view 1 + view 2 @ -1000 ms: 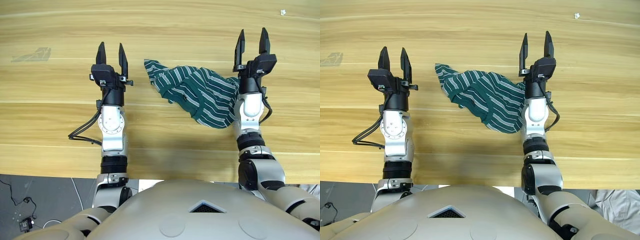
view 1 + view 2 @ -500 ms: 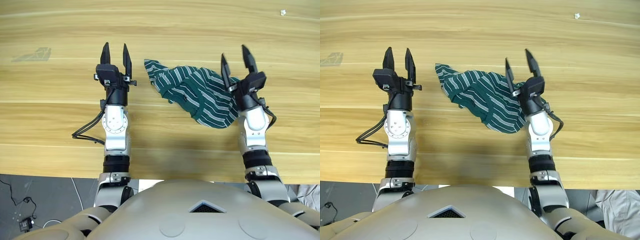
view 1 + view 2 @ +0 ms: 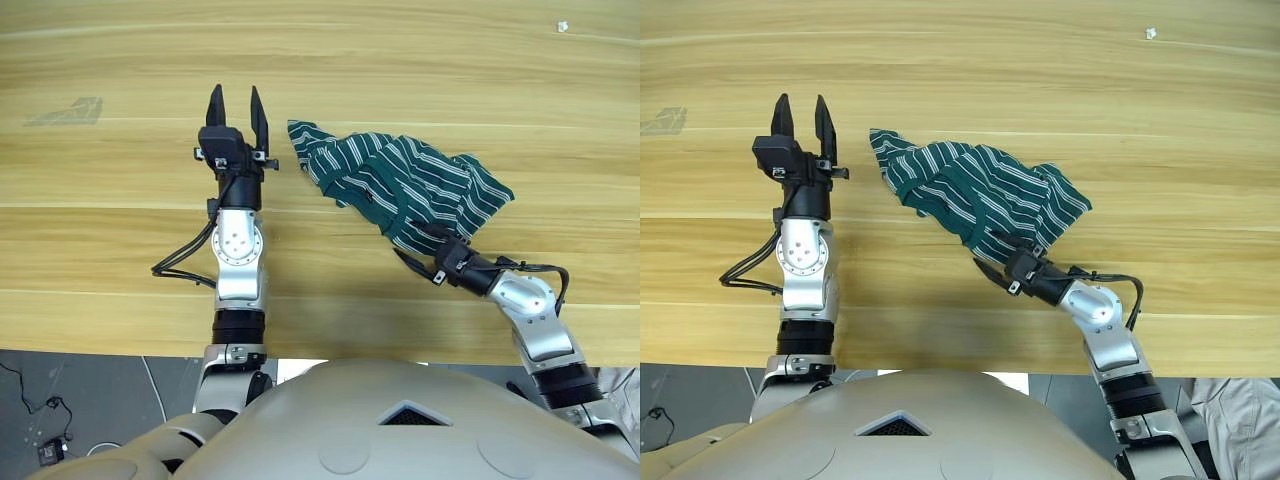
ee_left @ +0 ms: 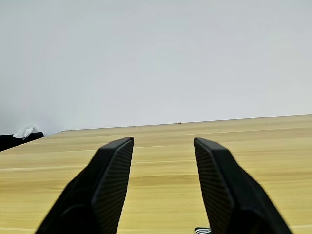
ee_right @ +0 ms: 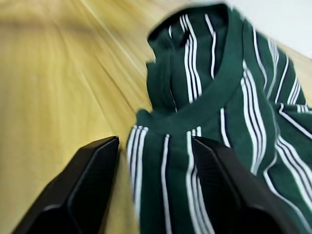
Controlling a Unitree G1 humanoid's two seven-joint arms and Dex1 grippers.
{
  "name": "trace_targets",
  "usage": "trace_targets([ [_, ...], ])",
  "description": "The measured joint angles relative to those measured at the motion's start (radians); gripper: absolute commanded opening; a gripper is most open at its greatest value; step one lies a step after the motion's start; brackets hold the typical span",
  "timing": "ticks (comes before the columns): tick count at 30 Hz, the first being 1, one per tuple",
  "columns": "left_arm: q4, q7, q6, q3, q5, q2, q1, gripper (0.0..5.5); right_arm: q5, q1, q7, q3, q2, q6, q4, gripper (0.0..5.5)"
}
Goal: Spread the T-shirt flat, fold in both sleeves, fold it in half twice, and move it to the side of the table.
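Table [image 3: 120, 230]: light wood boards.
Grey mark [image 3: 65, 110]: on the wood, at 9 o'clock from the left gripper.
Left gripper [image 3: 235, 100]: points to 12 o'clock, fingers apart, holding nothing.
T-shirt [image 3: 400, 190]: green with white stripes, bunched in a heap, just beside the left gripper at its 3 o'clock.
Right gripper [image 3: 412, 245]: at the shirt's 6 o'clock edge, points to 10 o'clock, fingers spread with the striped hem between them.
White scrap [image 3: 563, 27]: at 1 o'clock, well apart from the shirt.

T-shirt [image 3: 400, 185]: soft, matt striped cloth is seen, rumpled.
tabletop [image 3: 120, 60]: smooth wood grain with a faint sheen is shown.
fingers [image 4: 114, 185]: matt black, finely textured plastic is suggested.
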State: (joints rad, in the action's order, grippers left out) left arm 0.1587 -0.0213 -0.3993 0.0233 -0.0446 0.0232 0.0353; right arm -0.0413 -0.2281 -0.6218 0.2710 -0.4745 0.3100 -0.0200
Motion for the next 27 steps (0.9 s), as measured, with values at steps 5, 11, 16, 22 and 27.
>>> trace_targets([
  [5,0.004,0.0,0.0,-0.001,0.0,-0.001,0.01,2.26,-0.044,0.019,0.05,0.022,0.006,0.0,-0.02,2.58],
  [11,0.006,0.0,0.001,-0.002,0.0,-0.002,0.01,2.26,-0.019,-0.004,0.037,0.04,0.007,-0.116,0.039,1.53],
  [16,0.006,-0.004,0.003,-0.003,0.0,-0.004,0.01,2.26,-0.017,-0.025,0.037,0.049,0.007,-0.137,0.063,0.49],
  [22,0.006,-0.006,0.003,-0.003,0.0,-0.003,0.01,2.26,-0.018,-0.03,0.036,0.053,0.007,-0.145,0.07,0.03],
  [27,0.006,-0.006,0.003,-0.002,0.0,-0.002,0.01,2.26,-0.019,-0.021,0.027,0.053,0.006,-0.149,0.068,0.03],
])
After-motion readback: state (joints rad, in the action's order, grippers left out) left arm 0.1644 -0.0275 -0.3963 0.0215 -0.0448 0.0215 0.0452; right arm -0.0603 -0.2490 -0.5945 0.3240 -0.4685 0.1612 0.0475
